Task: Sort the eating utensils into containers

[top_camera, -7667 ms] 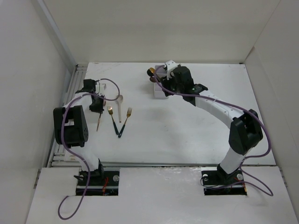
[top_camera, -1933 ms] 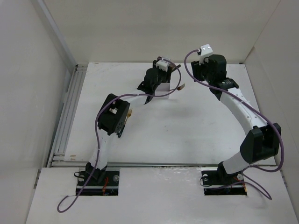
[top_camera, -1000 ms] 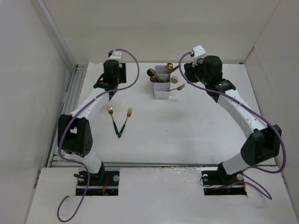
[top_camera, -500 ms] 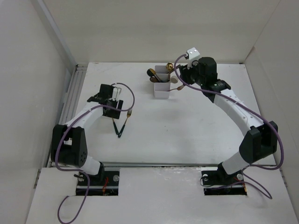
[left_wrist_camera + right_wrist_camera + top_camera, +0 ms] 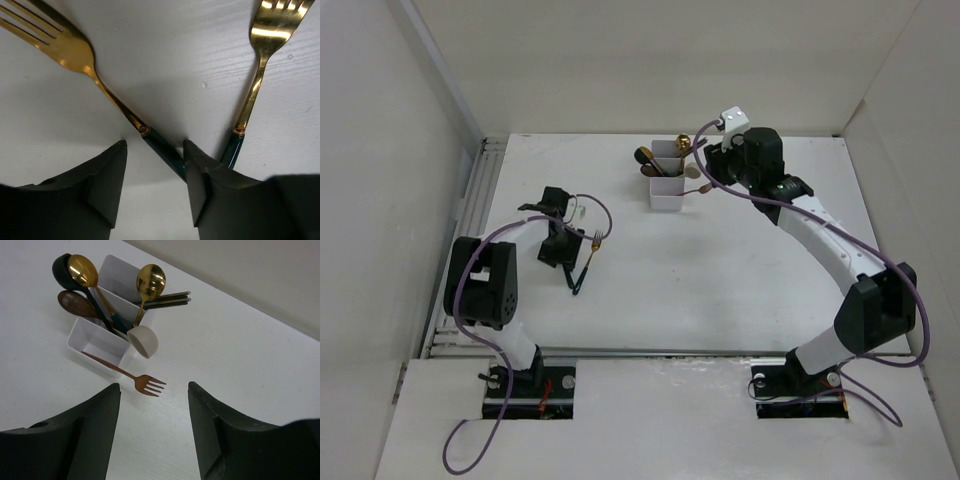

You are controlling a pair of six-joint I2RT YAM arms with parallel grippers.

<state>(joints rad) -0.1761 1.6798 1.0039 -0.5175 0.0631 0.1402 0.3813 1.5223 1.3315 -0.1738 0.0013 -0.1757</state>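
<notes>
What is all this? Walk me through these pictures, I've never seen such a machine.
Two robot arms are bolted to a white table. The overhead picture shows both; the other two come from a camera on each wrist, the black shapes being that gripper's fingers. The left gripper is open, low over two gold forks lying on the table, holding nothing. The right gripper is open and empty, facing the white divided box, which holds spoons, chopsticks and a copper fork.

**Two forks on the table, the rest in the box**

The left fork (image 5: 52, 37) and the right fork (image 5: 276, 25), gold-headed with dark green handles, lie flat in a V, handles converging. The white box (image 5: 92, 347) holds a copper fork (image 5: 146, 384) leaning out of its near compartment. It also holds a black spoon (image 5: 61, 266), two gold spoons (image 5: 82, 270), a brown spoon (image 5: 72, 302), a pale spoon (image 5: 143, 341) and chopsticks (image 5: 167, 298).
</notes>
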